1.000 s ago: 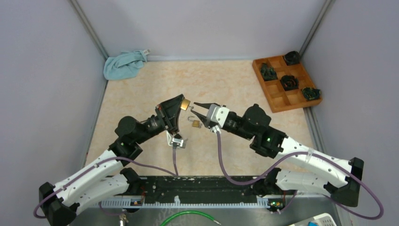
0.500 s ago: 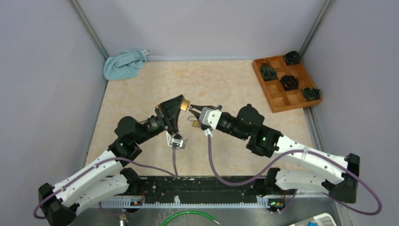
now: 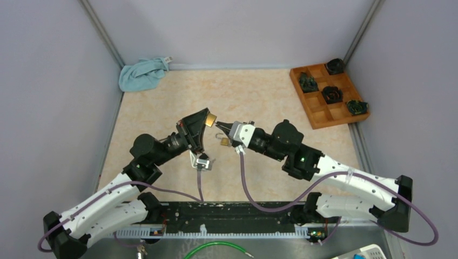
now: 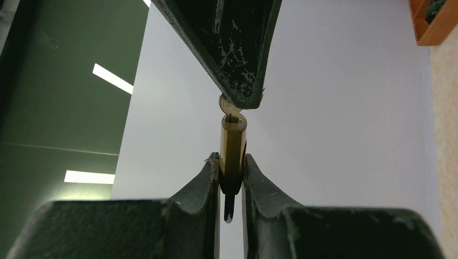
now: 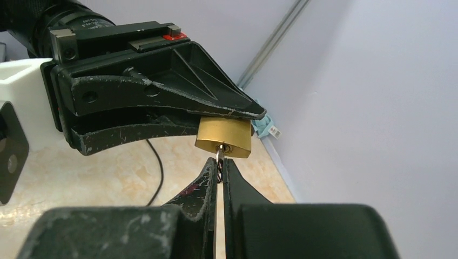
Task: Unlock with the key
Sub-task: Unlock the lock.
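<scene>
The left hand (image 4: 231, 161) clamps the lock (image 5: 223, 137) by its body. The right hand (image 5: 219, 166) is pinched shut on the key (image 5: 219, 155), whose tip sits in the lock just ahead of that hand (depth unclear). Insertion looks done; the turn is probably still left.

A pale, marbled beige table (image 3: 254, 91) carries everything. The left claw (image 3: 210, 117) and right claw (image 3: 219, 125) meet above its middle. Well beyond the left claw and to its left, in the far corner, lies a crumpled blue-green cloth (image 3: 142, 74). Beyond the right claw and to its right, against the side wall, sits a wooden tray (image 3: 320, 111) with dark pieces (image 3: 331, 94) in four of its compartments
</scene>
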`<state>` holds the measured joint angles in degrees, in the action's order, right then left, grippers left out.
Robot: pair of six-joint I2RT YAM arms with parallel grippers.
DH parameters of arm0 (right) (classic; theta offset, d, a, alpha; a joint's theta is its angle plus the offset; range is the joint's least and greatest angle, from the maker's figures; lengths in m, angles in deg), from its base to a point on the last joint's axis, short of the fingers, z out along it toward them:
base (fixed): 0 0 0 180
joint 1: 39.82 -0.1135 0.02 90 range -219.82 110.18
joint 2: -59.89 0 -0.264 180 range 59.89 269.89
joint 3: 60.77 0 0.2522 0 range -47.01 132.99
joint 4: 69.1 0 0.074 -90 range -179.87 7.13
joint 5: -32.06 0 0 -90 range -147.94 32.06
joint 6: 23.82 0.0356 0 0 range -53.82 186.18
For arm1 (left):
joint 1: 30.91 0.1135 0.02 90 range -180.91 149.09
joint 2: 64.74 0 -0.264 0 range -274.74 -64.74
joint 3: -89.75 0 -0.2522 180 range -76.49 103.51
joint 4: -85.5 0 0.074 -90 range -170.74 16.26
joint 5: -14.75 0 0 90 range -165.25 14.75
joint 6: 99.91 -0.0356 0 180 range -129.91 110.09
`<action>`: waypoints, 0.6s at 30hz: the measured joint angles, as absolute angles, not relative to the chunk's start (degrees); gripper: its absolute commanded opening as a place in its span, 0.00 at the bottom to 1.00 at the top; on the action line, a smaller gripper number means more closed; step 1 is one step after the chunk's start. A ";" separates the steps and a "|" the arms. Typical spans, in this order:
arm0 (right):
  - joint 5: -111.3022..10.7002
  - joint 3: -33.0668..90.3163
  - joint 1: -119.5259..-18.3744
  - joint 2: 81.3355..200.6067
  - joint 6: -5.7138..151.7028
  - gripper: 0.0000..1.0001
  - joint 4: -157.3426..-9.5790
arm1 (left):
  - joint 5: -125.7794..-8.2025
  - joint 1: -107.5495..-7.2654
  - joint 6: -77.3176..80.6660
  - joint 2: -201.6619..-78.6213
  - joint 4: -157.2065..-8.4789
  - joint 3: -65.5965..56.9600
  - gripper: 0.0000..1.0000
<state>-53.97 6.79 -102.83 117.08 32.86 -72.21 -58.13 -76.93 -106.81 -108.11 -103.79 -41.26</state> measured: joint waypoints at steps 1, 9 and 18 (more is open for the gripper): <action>-53.97 6.79 -102.83 117.19 33.47 0.00 -71.84 | -58.13 -76.88 -107.07 -108.00 -103.79 -41.26 0.00; -57.91 6.79 -103.28 118.54 41.97 0.00 -68.69 | -58.96 -76.49 -108.95 -107.74 -103.83 -41.29 0.00; -61.34 6.73 -103.83 119.31 53.12 0.00 -67.29 | -59.02 -76.25 -112.32 -106.82 -104.71 -42.51 0.11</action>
